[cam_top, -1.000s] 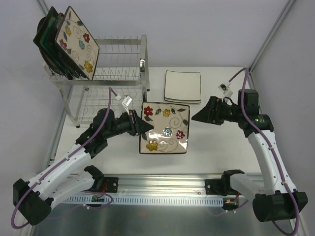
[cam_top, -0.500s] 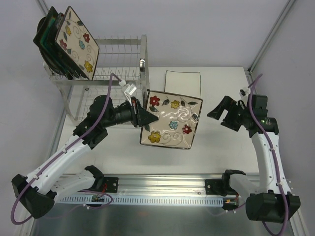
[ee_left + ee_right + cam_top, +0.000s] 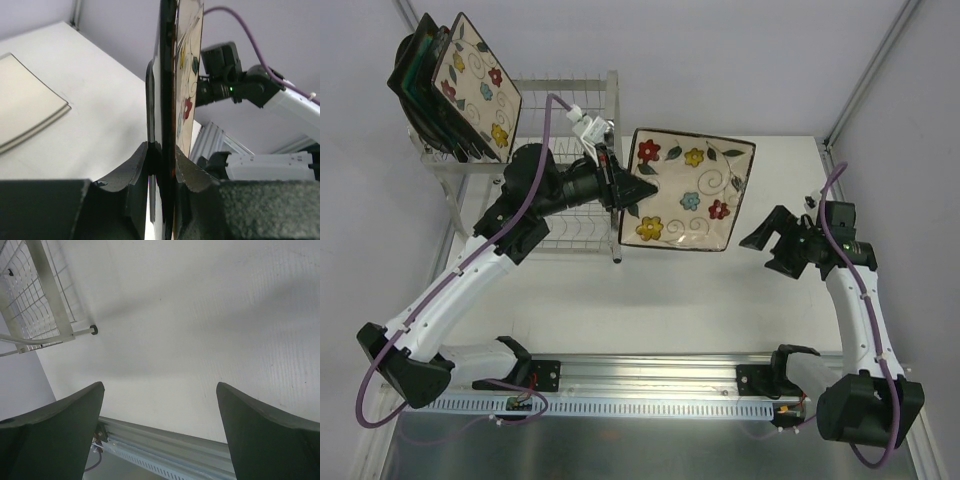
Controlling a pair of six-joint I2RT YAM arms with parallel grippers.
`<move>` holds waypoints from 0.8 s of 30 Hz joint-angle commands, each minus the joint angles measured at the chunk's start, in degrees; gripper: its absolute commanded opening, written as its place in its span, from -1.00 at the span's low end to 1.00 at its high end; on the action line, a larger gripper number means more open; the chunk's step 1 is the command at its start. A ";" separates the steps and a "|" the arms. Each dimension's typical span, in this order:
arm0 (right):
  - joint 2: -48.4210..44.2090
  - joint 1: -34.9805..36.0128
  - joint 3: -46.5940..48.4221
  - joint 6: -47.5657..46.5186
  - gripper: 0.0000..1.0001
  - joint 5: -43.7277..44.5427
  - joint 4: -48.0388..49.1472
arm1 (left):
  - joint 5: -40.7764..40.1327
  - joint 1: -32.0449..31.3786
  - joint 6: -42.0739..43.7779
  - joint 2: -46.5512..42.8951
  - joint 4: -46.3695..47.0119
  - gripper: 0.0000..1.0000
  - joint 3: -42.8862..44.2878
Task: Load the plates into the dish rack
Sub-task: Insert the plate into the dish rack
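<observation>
My left gripper [image 3: 638, 190] is shut on the left edge of a cream square plate with coloured flowers [image 3: 695, 190], which hangs tilted in the air just right of the dish rack [image 3: 570, 85]. The left wrist view has this plate [image 3: 167, 75] edge-on between my fingers [image 3: 131, 167]. A second flowered plate [image 3: 475, 88] and dark plates [image 3: 415, 75] stand on the rack's upper tier at the left. A plain white plate [image 3: 25, 110] lies flat on the table. My right gripper [image 3: 752, 240] [image 3: 160, 387] is open and holds nothing, right of the held plate.
The rack's lower tier [image 3: 570, 225] sits under my left arm, and its foot and wire grid [image 3: 50, 300] show in the right wrist view. A metal rail [image 3: 650, 385] runs along the table's near edge.
My left arm lifted the flowered plate higher and carried it back and slightly to the right. My right gripper drew away from the plate's right edge and opened wider.
</observation>
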 commanded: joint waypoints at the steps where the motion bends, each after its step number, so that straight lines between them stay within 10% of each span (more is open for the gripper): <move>1: 0.78 -0.48 0.57 0.96 0.99 -2.94 2.08 | -4.04 0.04 1.97 -0.26 14.49 -1.00 10.57; 24: 1.92 -0.39 1.19 -0.97 0.99 -7.07 3.31 | -22.68 7.94 11.90 9.07 22.48 -1.00 30.87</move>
